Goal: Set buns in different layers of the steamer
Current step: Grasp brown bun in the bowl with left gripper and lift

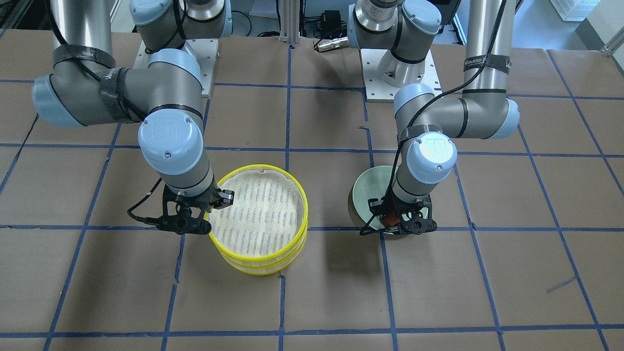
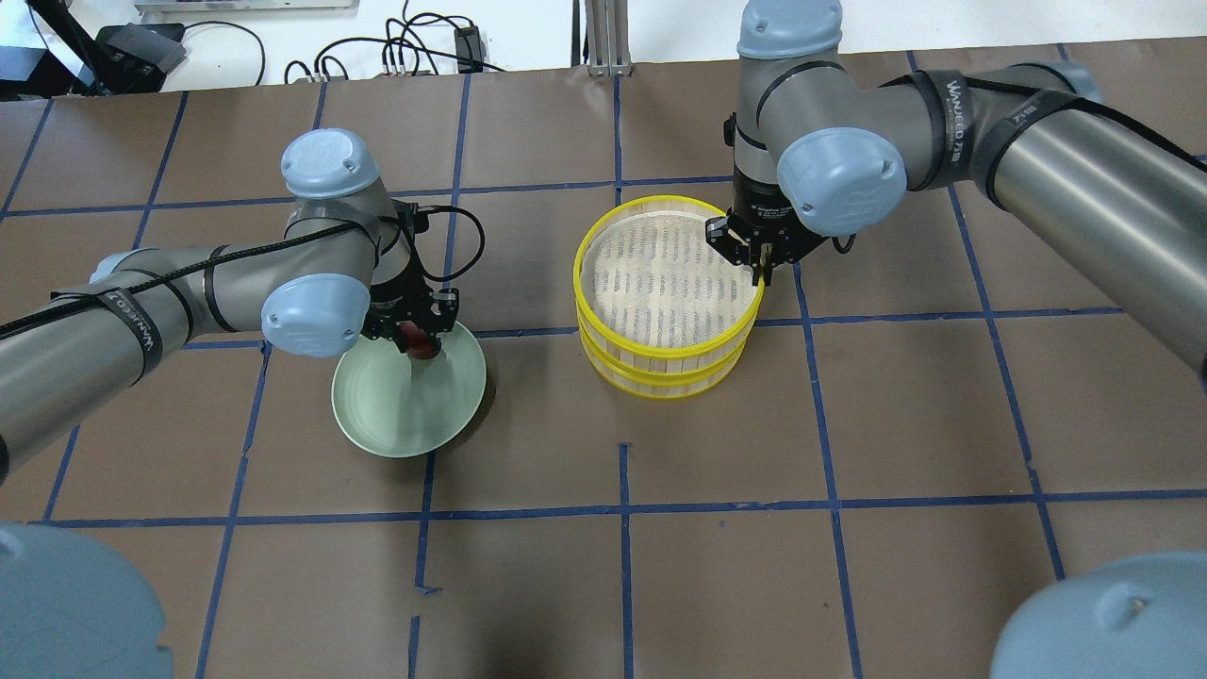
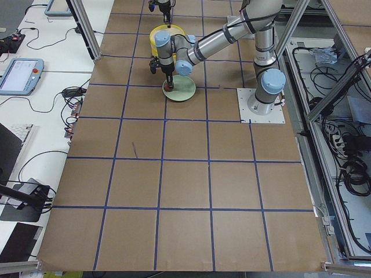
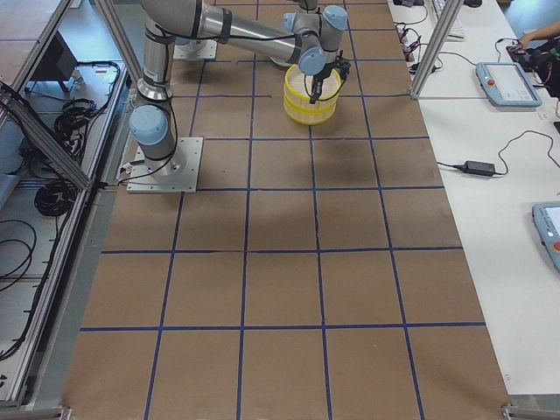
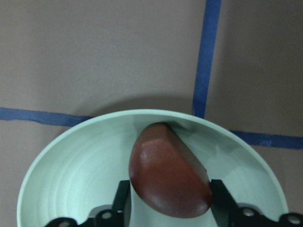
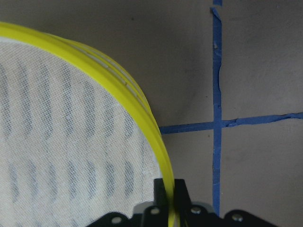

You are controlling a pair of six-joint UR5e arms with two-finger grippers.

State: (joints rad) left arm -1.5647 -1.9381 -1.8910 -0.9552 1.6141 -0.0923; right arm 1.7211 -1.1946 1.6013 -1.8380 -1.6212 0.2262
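The steamer (image 2: 660,363) is two yellow-rimmed trays stacked mid-table; the top tray's white mesh liner (image 1: 258,209) holds nothing, and the lower tray's inside is hidden. My right gripper (image 2: 762,273) is shut on the top tray's yellow rim (image 6: 118,85), one finger inside and one outside. My left gripper (image 2: 415,339) is closing on the reddish-brown bun (image 5: 168,175), over the far side of the pale green bowl (image 2: 396,405). I cannot tell whether the bun touches the bowl. The white bun is out of view.
The table is brown paper with blue tape lines (image 2: 622,509). The bowl and the steamer stand about one grid square apart. Both arm bases (image 1: 385,78) are bolted at the robot's side of the table.
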